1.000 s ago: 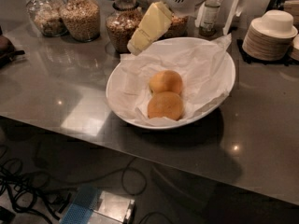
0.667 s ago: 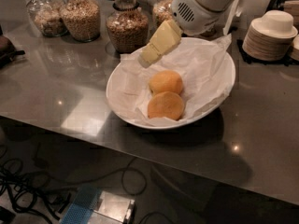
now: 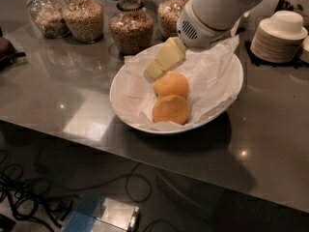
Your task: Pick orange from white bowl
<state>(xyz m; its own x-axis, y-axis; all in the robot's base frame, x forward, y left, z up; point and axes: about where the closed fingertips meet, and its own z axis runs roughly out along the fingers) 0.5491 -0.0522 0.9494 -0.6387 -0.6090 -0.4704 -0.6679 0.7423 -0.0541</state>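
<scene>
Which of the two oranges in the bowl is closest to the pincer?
The paler orange, farther from the camera: the pincer hovers just beside its upper left. The darker orange lies in front of it, farther off.

I see a dim, warm scene lit from above: small glints sit on the grey counter (image 3: 58,81) at lower left and lower right, and a pale reflected patch lies at the white bowl's (image 3: 118,105) lower left. The bowl casts a soft shadow toward the lower right. The gripper (image 3: 153,73), upper centre above the bowl's left side, catches yellowish light; the floor (image 3: 193,211) along the bottom is nearly black
</scene>
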